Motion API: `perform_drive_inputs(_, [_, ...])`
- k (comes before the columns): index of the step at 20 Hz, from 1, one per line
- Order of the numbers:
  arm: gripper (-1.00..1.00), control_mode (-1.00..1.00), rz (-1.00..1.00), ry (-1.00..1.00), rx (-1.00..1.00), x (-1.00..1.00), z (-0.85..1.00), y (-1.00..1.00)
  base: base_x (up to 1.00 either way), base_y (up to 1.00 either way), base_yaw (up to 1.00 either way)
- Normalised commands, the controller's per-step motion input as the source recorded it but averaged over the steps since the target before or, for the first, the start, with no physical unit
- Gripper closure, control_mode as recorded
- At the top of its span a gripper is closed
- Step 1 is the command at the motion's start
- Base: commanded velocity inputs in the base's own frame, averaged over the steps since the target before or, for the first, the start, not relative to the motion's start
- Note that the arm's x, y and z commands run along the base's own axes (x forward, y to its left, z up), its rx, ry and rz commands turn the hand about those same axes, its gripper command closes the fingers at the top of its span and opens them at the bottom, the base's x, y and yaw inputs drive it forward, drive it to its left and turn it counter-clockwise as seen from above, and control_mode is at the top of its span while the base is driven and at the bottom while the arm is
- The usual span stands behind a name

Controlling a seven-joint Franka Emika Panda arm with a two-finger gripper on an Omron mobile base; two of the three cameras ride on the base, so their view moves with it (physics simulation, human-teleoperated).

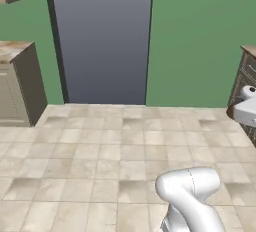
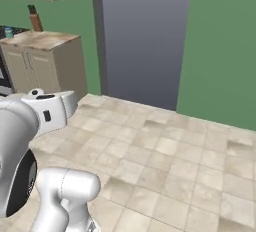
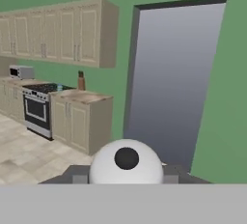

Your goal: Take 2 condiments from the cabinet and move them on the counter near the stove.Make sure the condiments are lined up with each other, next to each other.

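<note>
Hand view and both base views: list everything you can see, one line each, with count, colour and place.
Stove: one, black top, steel front, left of the short counter.
Counter: one, tan marbled top over cream doors, beside the doorway.
Brown knife block: one, standing at the counter's back.
Small blue thing: one, on the stove's counter side; too small to identify.
Microwave: one, pale, left of the stove.
Wall cabinets: one row, cream, above the stove.
Doorway: one, grey, in the green wall.
Floor: beige tiles.
Arm: white; gripper open around a white-topped thing.
</note>
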Motion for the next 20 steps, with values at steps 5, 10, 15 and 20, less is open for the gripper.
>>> perform_drive_inputs(5, [1.0,1.0,0.0,0.0,0.0,0.0,0.0,0.0,1.0,0.71,0.32])
perform_drive_inputs(10, [1.0,1.0,0.0,0.0,0.0,0.0,0.0,0.0,1.0,0.47,0.5])
perform_drive_inputs(15, [1.0,1.0,0.0,0.0,0.0,0.0,0.0,0.0,1.0,0.38,0.5])
perform_drive_inputs(20, [1.0,1.0,0.0,0.0,0.0,0.0,0.0,0.0,1.0,0.36,0.49])
